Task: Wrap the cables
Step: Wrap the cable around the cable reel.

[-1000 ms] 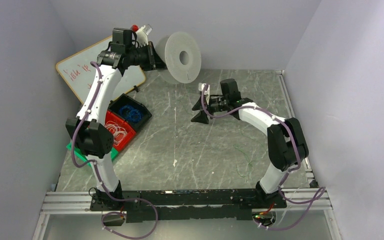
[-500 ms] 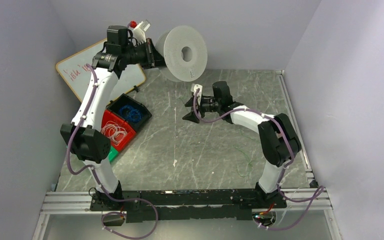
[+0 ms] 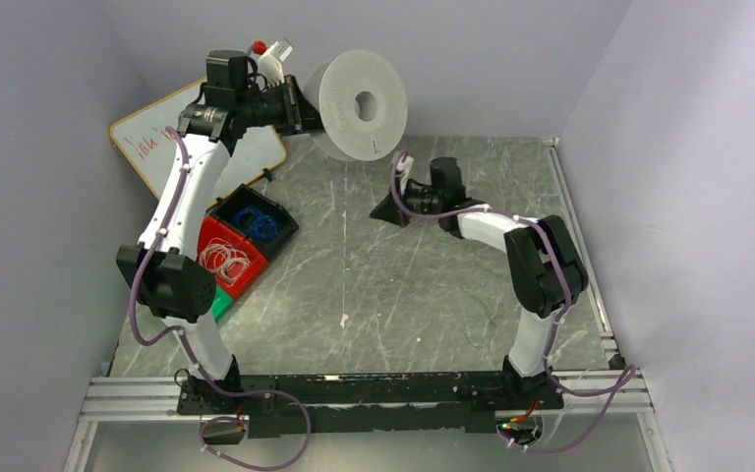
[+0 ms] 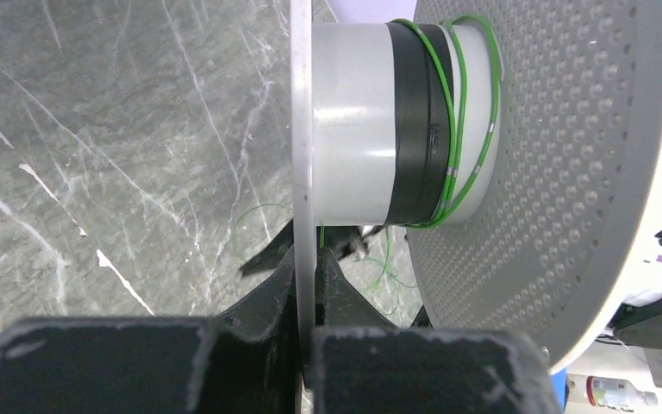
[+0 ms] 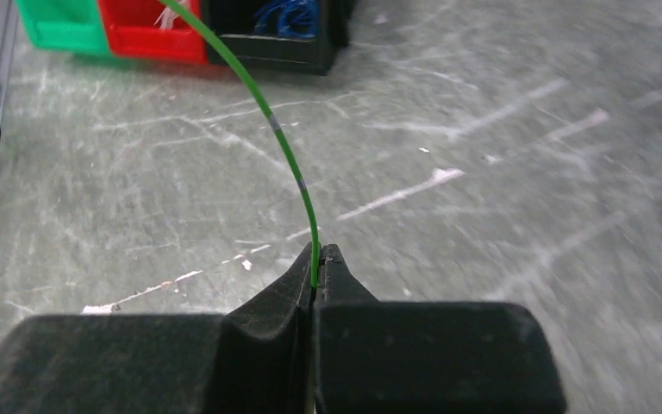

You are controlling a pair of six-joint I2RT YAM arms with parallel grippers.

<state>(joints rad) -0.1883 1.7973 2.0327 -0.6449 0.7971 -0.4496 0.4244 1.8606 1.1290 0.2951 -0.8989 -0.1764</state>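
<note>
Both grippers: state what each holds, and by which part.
Left gripper: the spool, by the rim of its thin flange. Right gripper: the green cable, strand pinched at the tips.

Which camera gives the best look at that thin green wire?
The right wrist view: the green wire arcs up close and sharp, pinched in the right claw. The left wrist view shows it wound round the spool; from above it is only faint strands on the table.
</note>
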